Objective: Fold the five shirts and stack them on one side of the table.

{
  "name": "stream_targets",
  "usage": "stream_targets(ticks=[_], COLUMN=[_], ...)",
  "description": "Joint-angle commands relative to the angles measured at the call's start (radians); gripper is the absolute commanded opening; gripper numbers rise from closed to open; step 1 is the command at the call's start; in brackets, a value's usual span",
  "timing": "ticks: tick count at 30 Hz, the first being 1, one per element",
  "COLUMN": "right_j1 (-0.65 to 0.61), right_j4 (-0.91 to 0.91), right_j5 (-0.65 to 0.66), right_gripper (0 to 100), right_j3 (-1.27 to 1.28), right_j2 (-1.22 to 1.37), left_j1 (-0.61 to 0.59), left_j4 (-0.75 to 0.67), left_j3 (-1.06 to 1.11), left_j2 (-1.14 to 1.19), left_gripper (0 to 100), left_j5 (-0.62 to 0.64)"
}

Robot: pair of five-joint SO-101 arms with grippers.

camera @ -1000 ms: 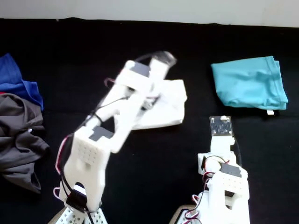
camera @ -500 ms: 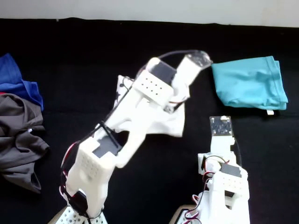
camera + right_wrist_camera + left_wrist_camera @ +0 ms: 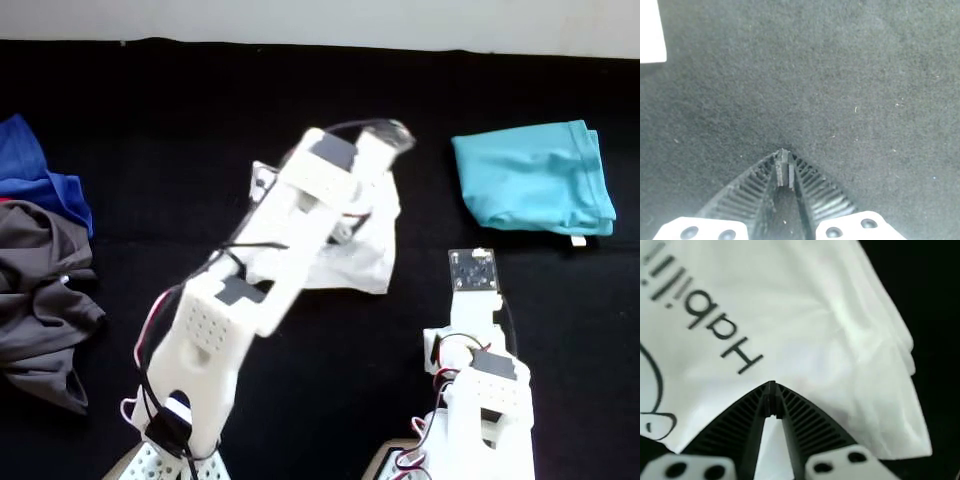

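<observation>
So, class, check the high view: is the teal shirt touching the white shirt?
No: the teal shirt lies apart from the white shirt, with a strip of bare black table between them.

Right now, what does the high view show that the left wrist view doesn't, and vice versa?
High view adds: a folded teal shirt, a blue shirt and a grey shirt heaped at the opposite side. Left wrist view adds: black lettering on the cloth and the left gripper shut over it. Shared: the white shirt on the black table.
</observation>
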Motion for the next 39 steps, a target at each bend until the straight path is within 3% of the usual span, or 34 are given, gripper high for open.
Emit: stream_targets(ticks=[1, 5, 9, 16, 23, 34, 39], right_j1=[0.005, 0.005, 0.005, 0.005, 0.004, 0.004, 0.004], right_j4=[-0.018, -0.019, -0.019, -0.019, -0.019, -0.019, -0.019], right_j5=[0.005, 0.005, 0.005, 0.005, 0.005, 0.005, 0.005], right_gripper=[0.6, 0.6, 0.6, 0.6, 0.6, 0.6, 0.6], right_j3=[0.004, 0.004, 0.004, 0.004, 0.004, 0.004, 0.004], right_j2=[0.005, 0.005, 0.005, 0.005, 0.005, 0.005, 0.005], left_j1=[0.094, 0.142, 0.096, -0.153, -0.349, -0.403, -0.409], left_j4=[0.064, 0.094, 0.084, 0.069, -0.074, -0.284, -0.279], left_j3=[-0.013, -0.013, -0.013, -0.073, -0.054, -0.056, -0.113], left_j2=[-0.042, -0.114, -0.166, -0.179, -0.054, 0.142, 0.140], left_gripper=[1, 1, 1, 1, 1, 1, 1], left_j5=[0.003, 0.003, -0.002, 0.000, 0.002, -0.002, 0.000])
